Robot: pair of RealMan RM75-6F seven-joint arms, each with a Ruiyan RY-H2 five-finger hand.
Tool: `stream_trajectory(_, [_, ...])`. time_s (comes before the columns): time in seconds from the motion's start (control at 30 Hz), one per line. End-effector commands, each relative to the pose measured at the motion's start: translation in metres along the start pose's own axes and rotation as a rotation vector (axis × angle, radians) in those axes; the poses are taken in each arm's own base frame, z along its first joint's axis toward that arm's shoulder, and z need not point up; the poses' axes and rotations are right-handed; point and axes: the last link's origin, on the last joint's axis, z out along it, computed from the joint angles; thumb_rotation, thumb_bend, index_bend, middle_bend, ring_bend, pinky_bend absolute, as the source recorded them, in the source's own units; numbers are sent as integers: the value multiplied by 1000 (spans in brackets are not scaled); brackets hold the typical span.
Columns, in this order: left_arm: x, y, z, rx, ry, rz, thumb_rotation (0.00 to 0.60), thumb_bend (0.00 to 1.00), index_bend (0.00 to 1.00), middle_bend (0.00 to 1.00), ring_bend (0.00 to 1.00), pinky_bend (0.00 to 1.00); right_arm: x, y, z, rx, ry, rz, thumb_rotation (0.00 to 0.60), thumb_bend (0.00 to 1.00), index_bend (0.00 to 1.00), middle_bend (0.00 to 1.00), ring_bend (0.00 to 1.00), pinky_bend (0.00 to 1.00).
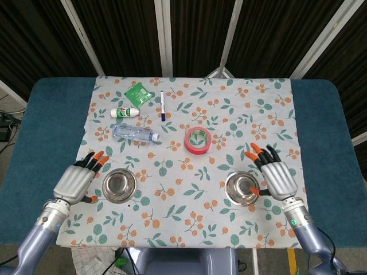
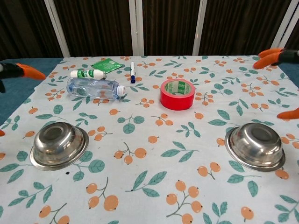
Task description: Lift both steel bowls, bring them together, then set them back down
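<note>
Looks like a robot test bench in a lab or studio, not a home. Table point(image 1: 28, 143) padded in teal felt, overlaid with a floral cloth point(image 1: 229, 114) printed in orange berries and green leaves. Backdrop of dark pleated curtain point(image 2: 93, 23) crossed by pale metal frame struts point(image 2: 135, 25). Assorted unrelated props scattered on the cloth: red tape roll point(image 2: 177, 94), clear water bottle point(image 2: 93, 88), marker pen point(image 2: 132, 72), green packet point(image 2: 107, 64). Bare floor and cables glimpsed at the left edge in head view.

Bare cloth between the bowls point(image 1: 119, 185) point(image 1: 241, 187); red tape point(image 1: 198, 140) sits behind.
</note>
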Motion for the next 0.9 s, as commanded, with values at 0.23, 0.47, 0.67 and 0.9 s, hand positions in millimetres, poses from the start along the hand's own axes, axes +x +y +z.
stream_trajectory(0.23, [-35, -49, -82, 180, 172, -5, 600, 9, 100, 0, 0, 244, 2, 43, -68, -100, 94, -70, 600, 57, 195, 54, 137, 53])
stream_trajectory(0.47, [-52, -66, -110, 229, 233, -78, 600, 9, 101, 0, 0, 223, 6, 52, -109, -175, 124, -118, 600, 56, 195, 54, 121, 53])
stream_trajectory(0.67, [-50, -66, -121, 228, 311, -68, 600, 9, 101, 0, 0, 187, 14, 54, -125, -212, 118, -129, 600, 57, 195, 53, 109, 53])
stream_trajectory(0.9, [-49, -67, -126, 213, 340, -67, 600, 9, 102, 0, 0, 187, 15, 56, -131, -219, 83, -113, 600, 57, 195, 54, 108, 52])
